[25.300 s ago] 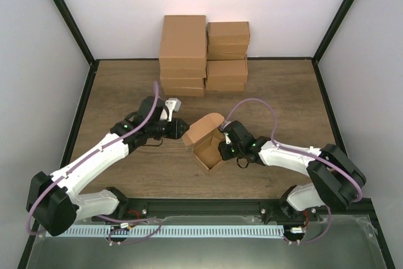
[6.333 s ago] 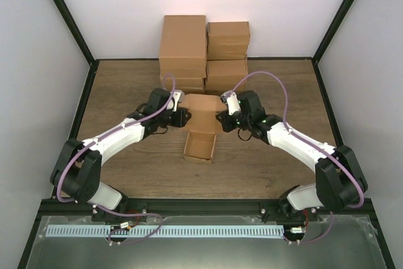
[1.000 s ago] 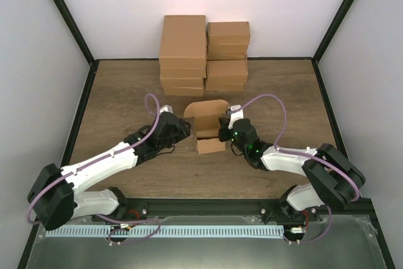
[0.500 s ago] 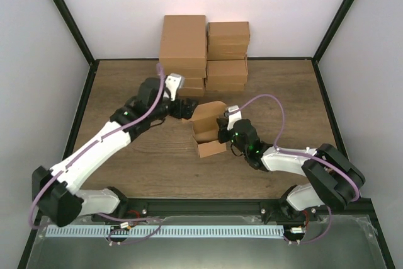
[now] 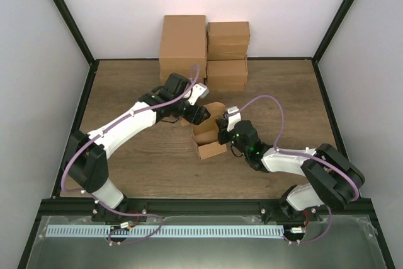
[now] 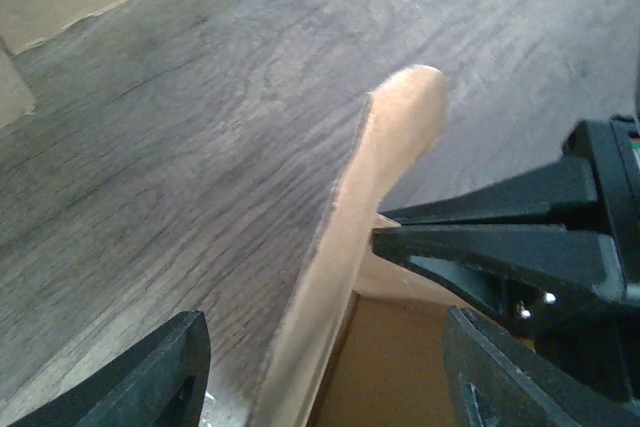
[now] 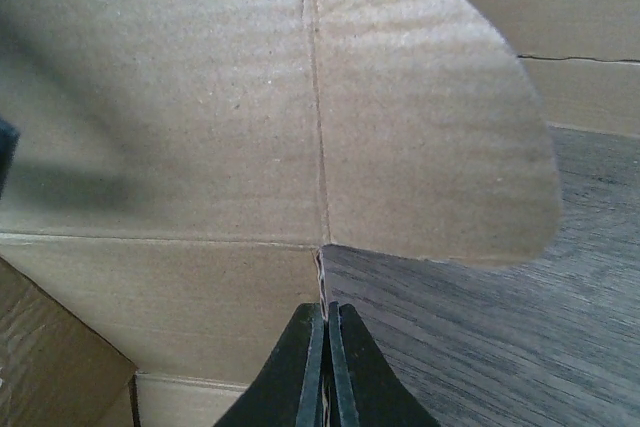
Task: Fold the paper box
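Note:
The paper box point(image 5: 211, 148) is a small tan tray standing open in the middle of the table, with its rounded lid point(image 5: 208, 118) raised at the back and leaning forward. My left gripper point(image 5: 200, 114) reaches in from the back left, open. In the left wrist view the lid point(image 6: 370, 207) stands edge-on between the spread fingers point(image 6: 165, 372) of the left gripper point(image 6: 325, 387). My right gripper point(image 5: 221, 131) is shut on the box's right wall. In the right wrist view the right gripper point(image 7: 326, 342) pinches that thin wall edge, under the lid's inner face point(image 7: 250, 97).
Two stacks of larger brown cartons point(image 5: 184, 48) point(image 5: 228, 55) stand against the back wall, just behind the box. They also show as cartons point(image 7: 560, 37) in the right wrist view. Black frame rails point(image 5: 75, 130) edge the wooden table point(image 5: 277, 92).
My left arm swung from the box's left side round to its back, and its jaws now straddle the lid. The lid has tipped forward. The right gripper kept its hold.

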Robot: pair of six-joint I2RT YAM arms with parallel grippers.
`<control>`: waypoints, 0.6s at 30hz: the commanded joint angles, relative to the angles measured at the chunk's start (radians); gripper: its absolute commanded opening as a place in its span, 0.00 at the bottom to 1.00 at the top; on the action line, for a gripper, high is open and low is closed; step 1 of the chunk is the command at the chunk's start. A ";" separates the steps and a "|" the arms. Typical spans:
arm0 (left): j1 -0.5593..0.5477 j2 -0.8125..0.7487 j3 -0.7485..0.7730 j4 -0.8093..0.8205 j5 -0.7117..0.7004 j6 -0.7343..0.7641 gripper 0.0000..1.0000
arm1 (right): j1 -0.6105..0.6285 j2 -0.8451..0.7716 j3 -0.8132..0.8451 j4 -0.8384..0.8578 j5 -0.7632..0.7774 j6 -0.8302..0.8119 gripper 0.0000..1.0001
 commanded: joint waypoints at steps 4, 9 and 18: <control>0.000 0.048 0.049 -0.037 0.096 0.022 0.51 | 0.012 0.004 -0.006 0.013 -0.009 -0.019 0.01; -0.013 0.063 0.041 -0.041 0.104 0.009 0.38 | 0.011 -0.001 -0.009 0.011 -0.006 -0.019 0.01; -0.083 0.067 0.051 -0.071 -0.020 0.024 0.22 | 0.011 -0.014 -0.015 0.014 -0.005 -0.017 0.01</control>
